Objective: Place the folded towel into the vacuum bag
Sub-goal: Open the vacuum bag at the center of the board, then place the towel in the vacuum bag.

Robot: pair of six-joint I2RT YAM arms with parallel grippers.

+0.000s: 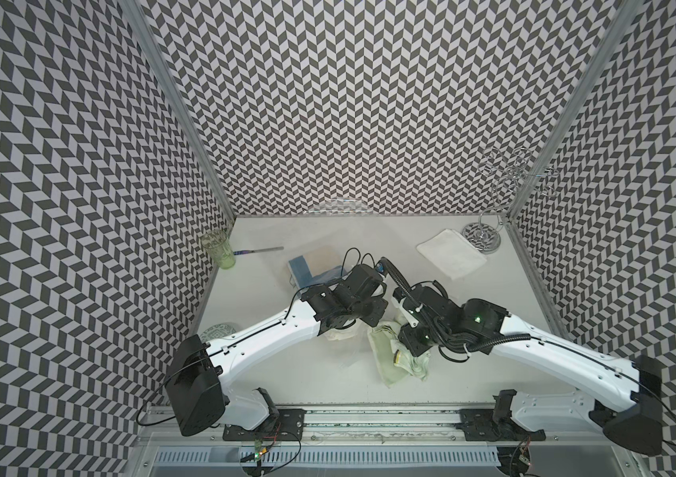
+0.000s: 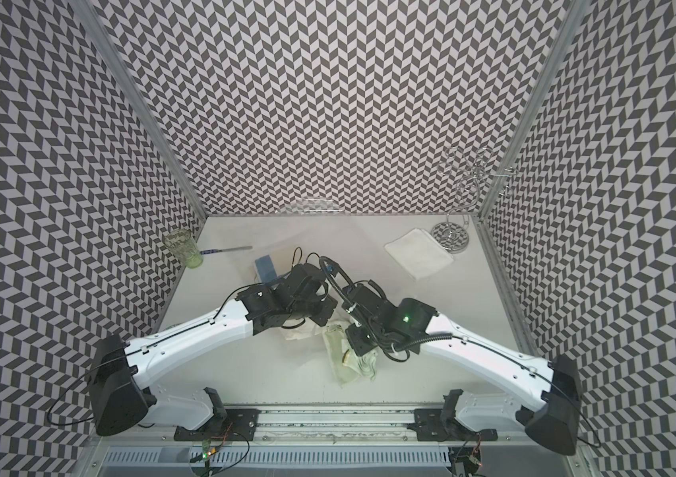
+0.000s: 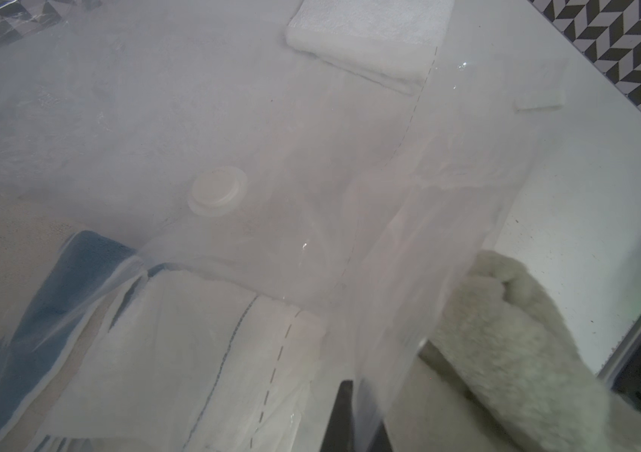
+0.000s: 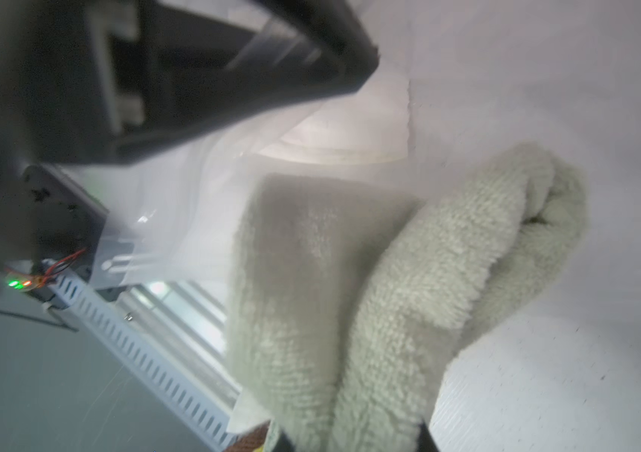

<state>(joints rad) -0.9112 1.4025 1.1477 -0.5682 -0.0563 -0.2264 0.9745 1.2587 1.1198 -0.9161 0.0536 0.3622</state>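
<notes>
Beside the vacuum bag, the towel stretches lengthwise front-to-back.

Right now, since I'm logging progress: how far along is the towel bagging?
Done: a blue towel already looks to be inside the vacuum bag. In hand: left gripper pinches the bag's edge; right gripper holds the green towel at its mouth. Left: push it fully inside.
</notes>
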